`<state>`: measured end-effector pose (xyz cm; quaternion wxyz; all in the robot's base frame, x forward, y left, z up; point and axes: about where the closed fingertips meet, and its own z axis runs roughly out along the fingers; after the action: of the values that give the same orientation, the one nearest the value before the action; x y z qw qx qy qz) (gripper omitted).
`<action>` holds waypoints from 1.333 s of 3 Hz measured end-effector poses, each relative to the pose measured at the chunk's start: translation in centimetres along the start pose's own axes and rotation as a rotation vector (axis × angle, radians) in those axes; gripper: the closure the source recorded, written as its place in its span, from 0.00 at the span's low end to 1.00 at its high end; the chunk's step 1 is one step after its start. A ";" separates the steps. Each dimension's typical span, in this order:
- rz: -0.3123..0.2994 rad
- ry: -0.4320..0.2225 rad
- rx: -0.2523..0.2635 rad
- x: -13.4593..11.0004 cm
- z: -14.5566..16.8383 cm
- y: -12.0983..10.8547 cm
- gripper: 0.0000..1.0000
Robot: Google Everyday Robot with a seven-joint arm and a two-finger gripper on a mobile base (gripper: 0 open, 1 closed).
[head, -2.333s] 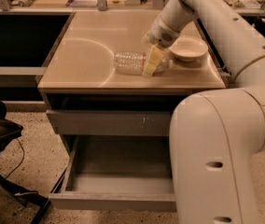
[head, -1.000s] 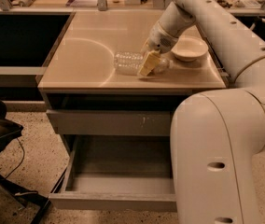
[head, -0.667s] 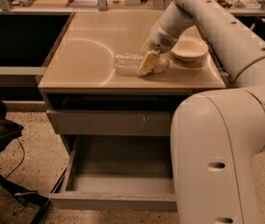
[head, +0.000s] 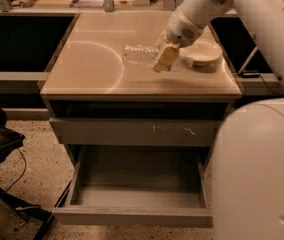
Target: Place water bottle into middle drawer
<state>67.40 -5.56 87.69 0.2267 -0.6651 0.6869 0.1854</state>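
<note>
Water bottle held in the jaws

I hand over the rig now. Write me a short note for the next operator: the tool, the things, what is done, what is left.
The tool is low over the counter, at the right end of the bottle, next to the bowl.
The bottle is held on its side, lifted just off the counter.
The middle drawer is pulled out, with nothing in it.
Done: drawer open, bottle lifted.
Left: carry the bottle to the drawer, put it in.
</note>
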 end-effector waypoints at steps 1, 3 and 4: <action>-0.030 -0.134 0.062 -2.5 -5.3 5.7 1.00; 0.002 -0.217 0.055 2.6 -7.8 14.9 1.00; 0.002 -0.217 0.055 2.6 -7.8 14.9 1.00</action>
<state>51.96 -11.39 91.99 0.3178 -0.6339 0.6639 0.2375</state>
